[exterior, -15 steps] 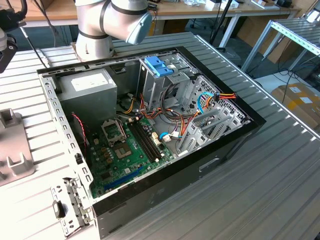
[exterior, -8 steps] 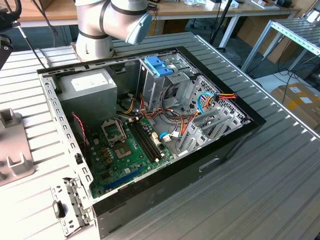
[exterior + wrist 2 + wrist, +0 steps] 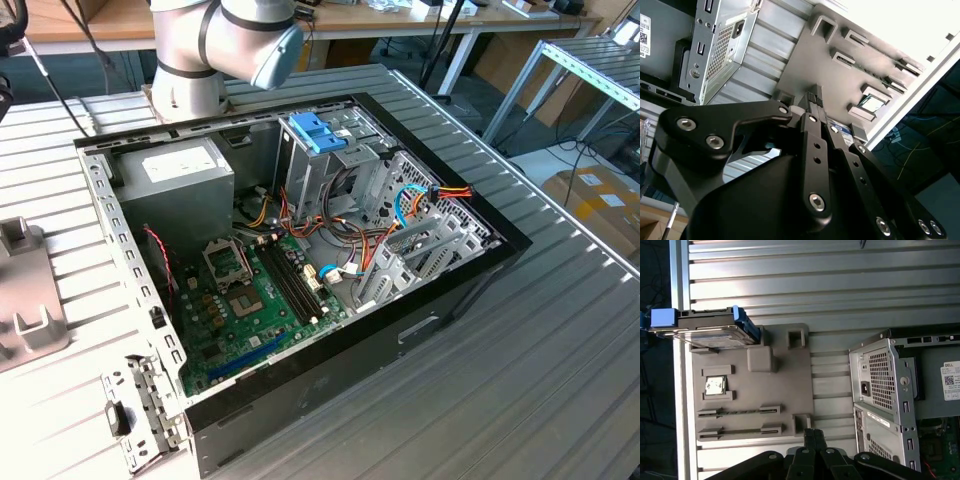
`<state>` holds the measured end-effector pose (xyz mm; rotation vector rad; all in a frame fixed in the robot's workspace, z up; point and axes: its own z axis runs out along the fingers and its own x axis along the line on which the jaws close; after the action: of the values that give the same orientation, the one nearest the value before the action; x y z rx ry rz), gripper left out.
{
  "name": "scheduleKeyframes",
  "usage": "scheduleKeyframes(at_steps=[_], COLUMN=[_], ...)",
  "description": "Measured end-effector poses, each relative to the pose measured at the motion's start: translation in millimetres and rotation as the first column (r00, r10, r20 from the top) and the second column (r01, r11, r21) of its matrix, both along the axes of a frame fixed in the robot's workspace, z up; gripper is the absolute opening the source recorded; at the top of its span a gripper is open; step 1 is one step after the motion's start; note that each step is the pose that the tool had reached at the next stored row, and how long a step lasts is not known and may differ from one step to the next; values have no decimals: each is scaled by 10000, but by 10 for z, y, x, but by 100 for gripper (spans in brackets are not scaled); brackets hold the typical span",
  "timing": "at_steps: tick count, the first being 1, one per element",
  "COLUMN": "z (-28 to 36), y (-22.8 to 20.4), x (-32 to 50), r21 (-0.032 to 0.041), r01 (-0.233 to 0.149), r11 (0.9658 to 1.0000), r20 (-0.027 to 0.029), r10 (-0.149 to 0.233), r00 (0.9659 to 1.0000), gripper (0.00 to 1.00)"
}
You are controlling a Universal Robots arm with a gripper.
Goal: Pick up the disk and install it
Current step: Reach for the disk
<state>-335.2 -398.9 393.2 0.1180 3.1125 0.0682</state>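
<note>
Arm (image 3: 190, 75): silver-grey tube segments with a pale blue-grey joint cap (image 3: 275, 55). It stood at the far edge of the ribbed table (image 3: 520, 350), toward the exterior view's left, and its upper links ran out of frame.

Gripper (image 3: 814, 97): black, two-finger linkage type. In both wrist views bolted links fanned back from the tips. Fingers (image 3: 815, 150) lay pressed together, ribbed pads meeting with no gap and nothing held between them. The tips faced the table surface from above, not touching it.
</note>
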Motion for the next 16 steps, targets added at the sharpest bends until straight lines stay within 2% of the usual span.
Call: scheduleKeyframes(at_steps=[16], z=[0], y=[0], x=[-139], r21=[9], r01=[0], r11=[10000], r20=[0], r10=[0], r00=[10000], gripper=[11])
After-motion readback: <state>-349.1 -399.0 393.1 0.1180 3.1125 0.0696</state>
